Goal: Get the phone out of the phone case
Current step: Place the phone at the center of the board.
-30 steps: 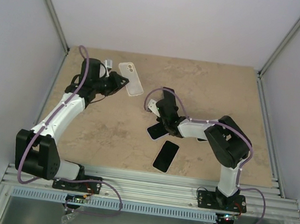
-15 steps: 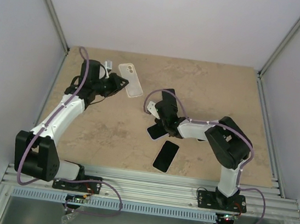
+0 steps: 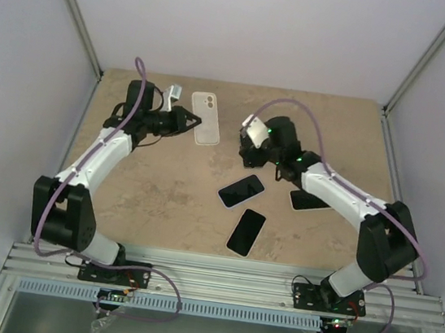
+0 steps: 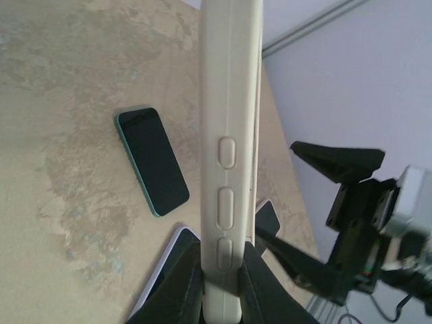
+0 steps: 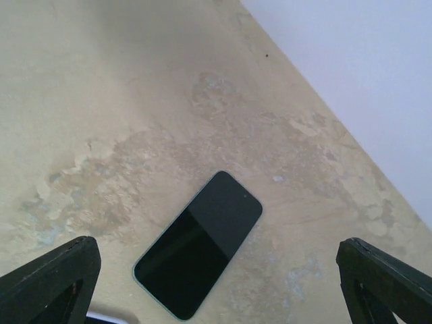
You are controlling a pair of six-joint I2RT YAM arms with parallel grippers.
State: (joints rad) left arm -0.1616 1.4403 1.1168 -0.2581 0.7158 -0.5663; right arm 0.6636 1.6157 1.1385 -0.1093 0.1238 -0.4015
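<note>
Left end effector: You found it [image 3: 187,120] at the far left of the desk [image 3: 161,199], clamped on one long side of the phone case [image 3: 206,120], with one finger pressed against each broad face.
Phone case: It was held off the desk. In the left wrist view it stood edge-on, with its side buttons facing the camera. In the top view you saw its pale back and a camera cut-out near the far end. No phone sat inside it.
Right end effector: It [image 5: 214,244] was raised above the desk centre, spread wide and holding nothing. Its fingers [image 5: 50,277] sat at opposite lower corners of the right wrist view.
Teal-edged phone: It [image 5: 199,253] lay flat on the desk, screen up, below the gap between the right fingers.
Light-edged phone: It [image 3: 241,190] lay flat just in front of the teal-edged one. The two were near each other but apart.
Third phone: It [image 3: 306,201] lay to the right of these, partly hidden by the right arm.
</note>
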